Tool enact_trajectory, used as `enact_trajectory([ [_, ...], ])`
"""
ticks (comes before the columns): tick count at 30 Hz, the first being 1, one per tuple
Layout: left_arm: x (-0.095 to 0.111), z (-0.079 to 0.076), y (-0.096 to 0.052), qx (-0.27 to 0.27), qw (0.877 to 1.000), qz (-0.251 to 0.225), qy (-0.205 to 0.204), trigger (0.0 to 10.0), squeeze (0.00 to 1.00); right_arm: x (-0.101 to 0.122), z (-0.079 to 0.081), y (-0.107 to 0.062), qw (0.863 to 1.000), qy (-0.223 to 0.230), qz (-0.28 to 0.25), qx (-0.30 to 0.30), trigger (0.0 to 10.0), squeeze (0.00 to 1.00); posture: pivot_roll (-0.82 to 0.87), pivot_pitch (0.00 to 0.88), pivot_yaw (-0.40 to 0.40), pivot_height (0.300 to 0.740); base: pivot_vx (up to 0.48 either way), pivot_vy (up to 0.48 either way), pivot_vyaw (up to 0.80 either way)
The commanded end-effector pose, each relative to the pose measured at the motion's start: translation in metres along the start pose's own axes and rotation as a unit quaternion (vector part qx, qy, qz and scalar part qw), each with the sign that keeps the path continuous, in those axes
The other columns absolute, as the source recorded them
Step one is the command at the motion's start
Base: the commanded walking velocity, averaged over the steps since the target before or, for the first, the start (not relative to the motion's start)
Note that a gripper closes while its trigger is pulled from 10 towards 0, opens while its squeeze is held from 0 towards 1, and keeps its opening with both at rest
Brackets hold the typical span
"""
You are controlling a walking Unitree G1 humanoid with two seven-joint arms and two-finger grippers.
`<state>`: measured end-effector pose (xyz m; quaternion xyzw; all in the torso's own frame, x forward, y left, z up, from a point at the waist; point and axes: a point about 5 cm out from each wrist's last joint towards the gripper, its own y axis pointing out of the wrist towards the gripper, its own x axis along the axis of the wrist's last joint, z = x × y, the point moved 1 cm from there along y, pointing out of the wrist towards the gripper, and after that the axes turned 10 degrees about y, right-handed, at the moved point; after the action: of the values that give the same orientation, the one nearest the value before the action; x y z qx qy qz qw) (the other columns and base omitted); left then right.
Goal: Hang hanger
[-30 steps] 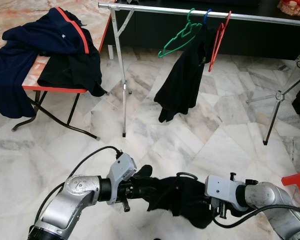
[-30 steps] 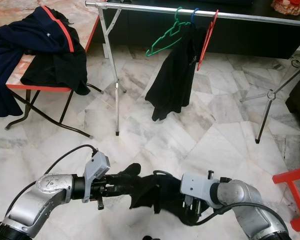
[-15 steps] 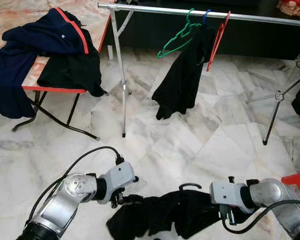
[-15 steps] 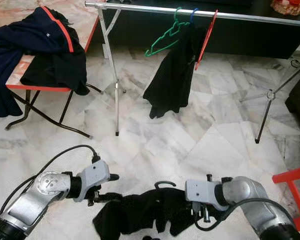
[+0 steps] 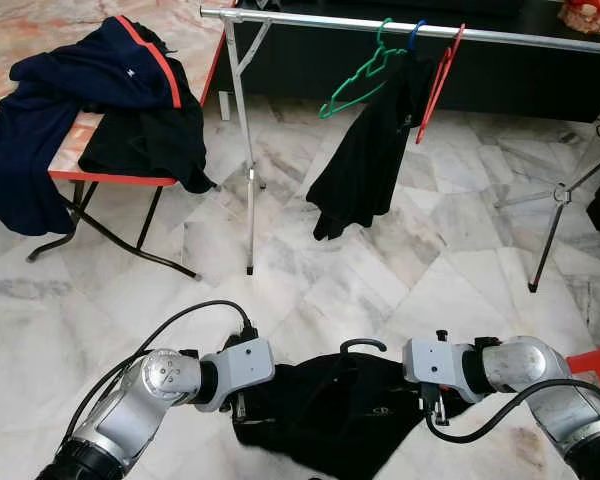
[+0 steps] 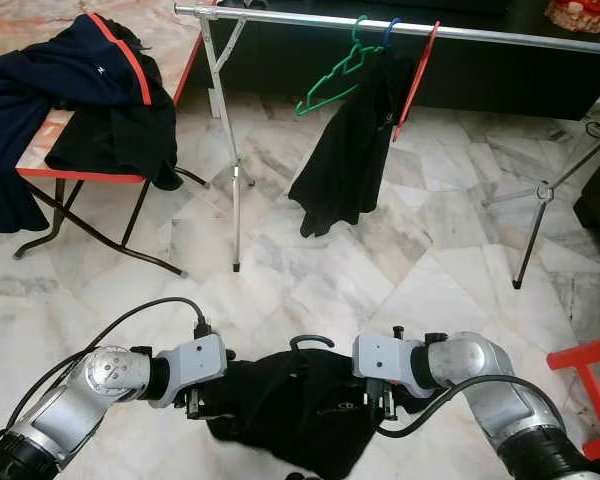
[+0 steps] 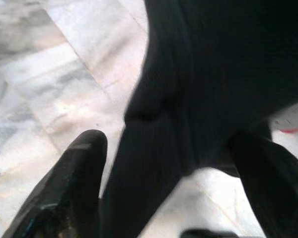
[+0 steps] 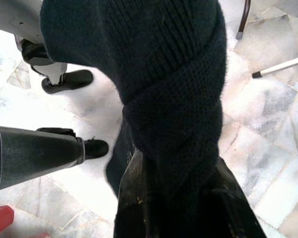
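Black knit cloth, a garment [image 5: 330, 415] on a hanger whose hook [image 5: 363, 345] pokes up at its top edge, hangs low over the marble floor [image 5: 310, 290] between the two arms, well short of the rail [image 5: 400, 25] ahead. The right gripper [image 8: 176, 198] pinches a twisted bunch of it, while the left gripper [image 7: 169, 163] straddles a fold with fingers spread. With that looser side, the garment could slide off the hanger or drag underfoot.
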<state>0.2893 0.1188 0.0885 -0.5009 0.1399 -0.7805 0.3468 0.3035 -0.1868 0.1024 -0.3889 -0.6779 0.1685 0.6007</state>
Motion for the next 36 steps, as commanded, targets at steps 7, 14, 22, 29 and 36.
enact_trajectory([
  [7, 0.002, -0.003, 0.009, 0.001, 1.0, -0.005, 0.007, 10.0, 0.0, 0.019, -0.002, -0.003, 0.999, -0.021, -0.04, 0.003, 0.0, 0.0, -0.04, 0.253, -0.087, 0.74, 0.0, 0.0, 0.0],
  [14, 0.001, -0.012, 0.009, -0.03, 0.999, -0.016, 0.0, 0.0, 0.0, 0.021, -0.003, -0.004, 0.999, -0.025, -0.042, 0.002, 0.0, 0.0, -0.04, 0.238, -0.085, 0.74, 0.0, 0.0, 0.0],
  [22, 0.006, -0.012, 0.01, -0.029, 0.999, -0.04, -0.02, 0.0, 0.0, 0.023, -0.004, -0.004, 0.999, -0.023, -0.048, -0.001, 0.0, 0.0, -0.04, 0.222, -0.081, 0.74, 0.0, 0.0, 0.0],
  [29, 0.013, -0.008, 0.011, -0.017, 0.997, -0.065, -0.036, 0.0, 0.0, 0.024, -0.003, -0.003, 0.998, -0.021, -0.055, 0.001, 0.0, 0.0, -0.04, 0.213, -0.079, 0.74, 0.0, 0.0, 0.0],
  [36, 0.02, -0.006, 0.009, -0.01, 0.993, -0.103, -0.062, 0.0, 0.0, 0.024, -0.004, -0.005, 0.998, -0.017, -0.059, -0.004, 0.0, 0.0, -0.05, 0.203, -0.075, 0.74, 0.0, 0.0, 0.0],
])
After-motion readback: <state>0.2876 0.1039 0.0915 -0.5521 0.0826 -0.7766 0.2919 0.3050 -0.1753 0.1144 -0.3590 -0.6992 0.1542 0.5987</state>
